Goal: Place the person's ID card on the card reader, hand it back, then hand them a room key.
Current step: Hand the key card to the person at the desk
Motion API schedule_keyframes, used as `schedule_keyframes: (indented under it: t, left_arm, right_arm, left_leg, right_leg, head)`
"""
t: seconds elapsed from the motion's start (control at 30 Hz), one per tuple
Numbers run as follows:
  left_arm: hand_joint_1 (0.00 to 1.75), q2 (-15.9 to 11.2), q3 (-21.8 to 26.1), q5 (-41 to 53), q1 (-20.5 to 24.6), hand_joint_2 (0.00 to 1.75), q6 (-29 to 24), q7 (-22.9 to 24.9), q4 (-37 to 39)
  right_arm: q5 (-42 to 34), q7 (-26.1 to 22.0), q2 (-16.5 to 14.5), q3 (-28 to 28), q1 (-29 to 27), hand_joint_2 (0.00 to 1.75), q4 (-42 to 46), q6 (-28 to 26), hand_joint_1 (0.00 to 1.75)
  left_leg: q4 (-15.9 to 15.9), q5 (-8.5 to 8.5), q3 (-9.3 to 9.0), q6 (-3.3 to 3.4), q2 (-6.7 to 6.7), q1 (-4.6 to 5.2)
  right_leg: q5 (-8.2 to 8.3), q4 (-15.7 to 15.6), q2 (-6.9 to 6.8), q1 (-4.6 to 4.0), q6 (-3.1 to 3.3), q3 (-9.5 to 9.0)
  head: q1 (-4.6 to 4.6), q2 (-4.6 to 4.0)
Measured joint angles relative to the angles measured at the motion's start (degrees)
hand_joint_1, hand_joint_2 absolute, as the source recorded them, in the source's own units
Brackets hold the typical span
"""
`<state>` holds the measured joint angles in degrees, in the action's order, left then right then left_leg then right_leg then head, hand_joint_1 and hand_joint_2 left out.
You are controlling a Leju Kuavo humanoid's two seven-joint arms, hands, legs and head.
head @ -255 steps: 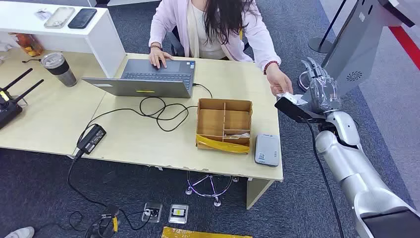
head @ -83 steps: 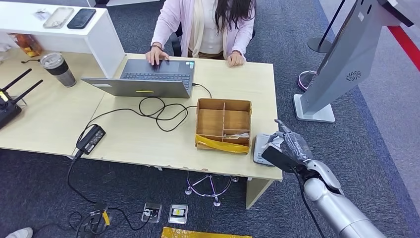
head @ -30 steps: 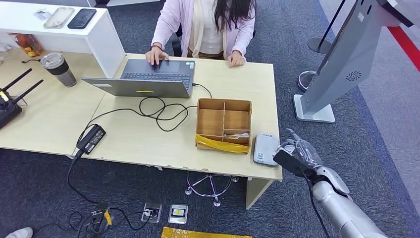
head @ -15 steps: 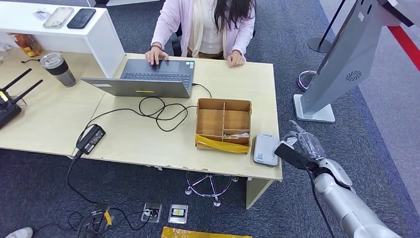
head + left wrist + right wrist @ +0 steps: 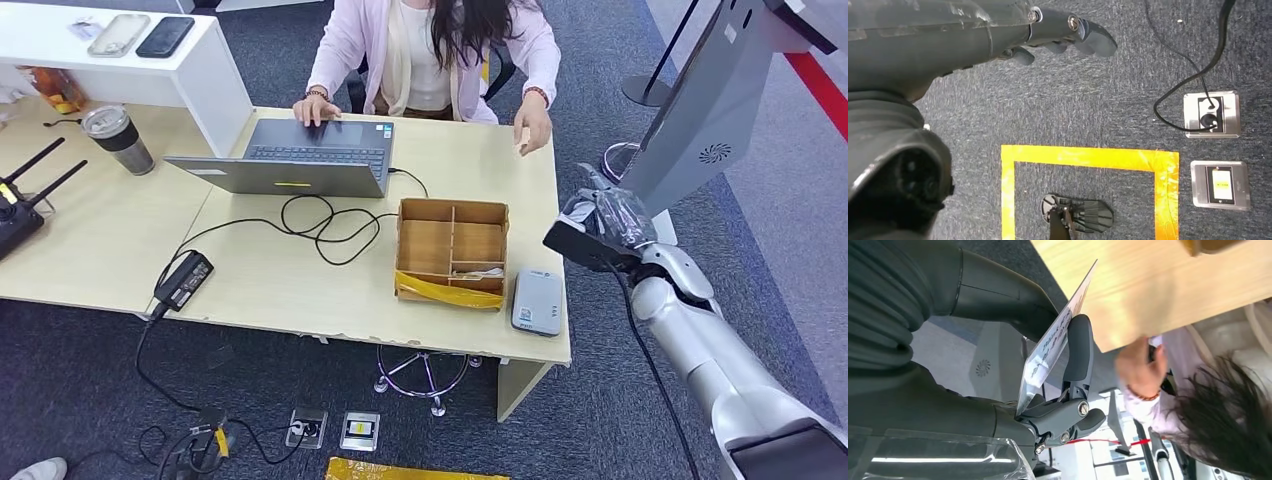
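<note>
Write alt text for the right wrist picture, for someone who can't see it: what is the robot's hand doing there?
The robot's right hand pinches a thin printed ID card between its thick thumb and a dark finger, seen nearly edge-on. Beyond it lie a pale wooden desk and a person in a light top, whose hand is raised toward the card without touching it.

— What does your right arm (image 5: 712, 352) look like?
— Silver rounded shells, with a black cable (image 5: 655, 372) running along it down from the robot hand (image 5: 610, 226).

— And the robot hand itself?
— You'll see dark grey fingers (image 5: 1079, 352) with silver screws (image 5: 1083, 408), a ribbed grey cover (image 5: 878, 300) behind them, and clear plastic wrap (image 5: 625, 212) over it.
</note>
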<state>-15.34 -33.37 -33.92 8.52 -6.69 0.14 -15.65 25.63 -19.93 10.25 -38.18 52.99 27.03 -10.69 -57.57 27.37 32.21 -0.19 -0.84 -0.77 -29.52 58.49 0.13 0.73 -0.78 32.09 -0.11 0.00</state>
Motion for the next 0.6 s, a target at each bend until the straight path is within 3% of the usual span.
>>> schedule_keyframes:
  t: [0.27, 0.6]
  left_arm:
    - [0.00, -0.28, -1.88, 2.80, 0.23, 0.00, 0.12, -1.98, 0.02]
    - [0.00, -0.84, -3.29, 4.19, 0.45, 0.00, 1.04, -3.42, 0.19]
  right_arm:
    - [2.26, 2.78, -5.11, -0.04, 2.25, 1.75, -0.40, -0.73, 1.75]
    - [3.20, 3.59, -6.51, 0.02, 2.73, 1.75, -1.49, -2.13, 1.75]
  left_leg:
    - [0.00, -0.01, 0.00, 0.00, -0.02, -0.01]
    - [-0.01, -0.01, -0.01, 0.01, -0.03, 0.00]
  right_leg:
    - [0.00, 0.00, -0.01, -0.01, 0.00, 0.01]
    - [0.00, -0.01, -0.01, 0.00, 0.00, 0.00]
  head:
    - [0.01, 0.00]
    - [0.01, 0.00]
